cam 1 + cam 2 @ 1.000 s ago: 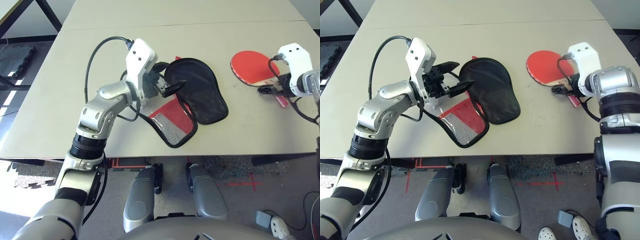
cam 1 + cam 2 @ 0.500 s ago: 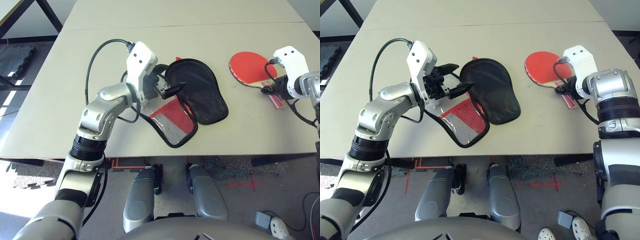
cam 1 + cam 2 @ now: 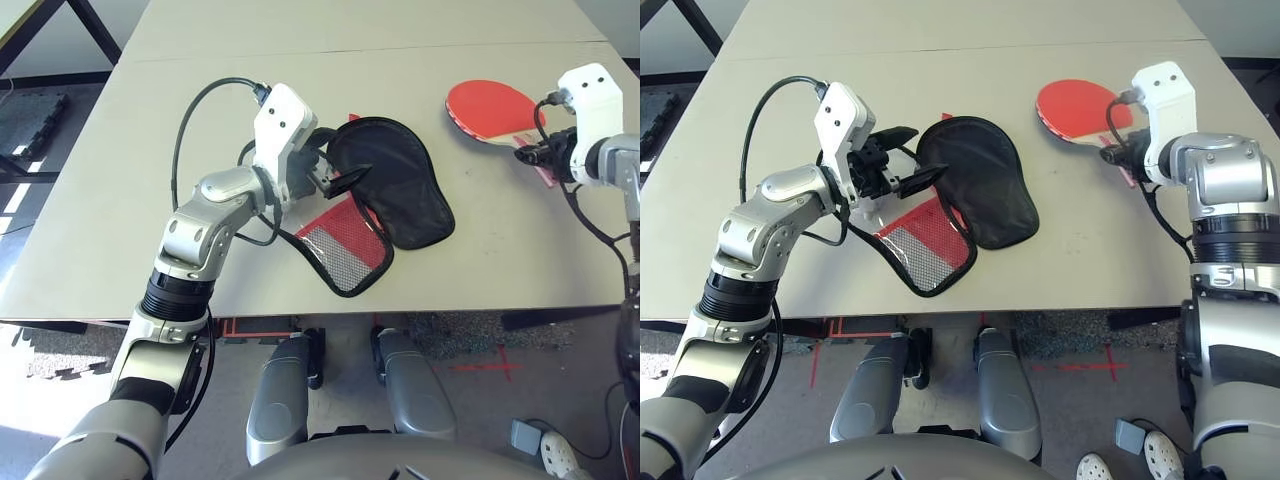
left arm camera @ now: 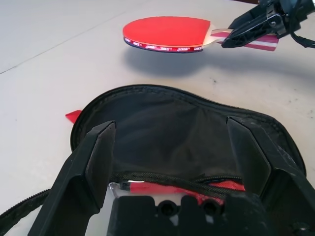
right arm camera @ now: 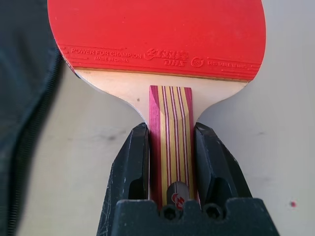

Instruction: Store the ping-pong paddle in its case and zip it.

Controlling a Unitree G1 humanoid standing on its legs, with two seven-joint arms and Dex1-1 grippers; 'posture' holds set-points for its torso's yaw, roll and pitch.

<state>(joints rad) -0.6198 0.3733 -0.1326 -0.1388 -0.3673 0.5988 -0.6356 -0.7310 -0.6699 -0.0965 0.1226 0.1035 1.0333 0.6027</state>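
Paddle (image 3: pixel 490 110) pickup is done: your right claw (image 5: pixel 171 162) is clamped on its handle, with the blade clear of the counter (image 3: pixel 110 190). Your left claw (image 4: pixel 172 162) hangs wide open at the mouth of the unzipped case (image 3: pixel 395 190); inserting and zipping remain.

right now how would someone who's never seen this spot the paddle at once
Look to the robot's right side of the pale table, where the right gripper is clamped on a striped wooden handle. That is the ping-pong paddle, lifted off the table: a round red rubber face, unlike the open, black-lined case lying flat.
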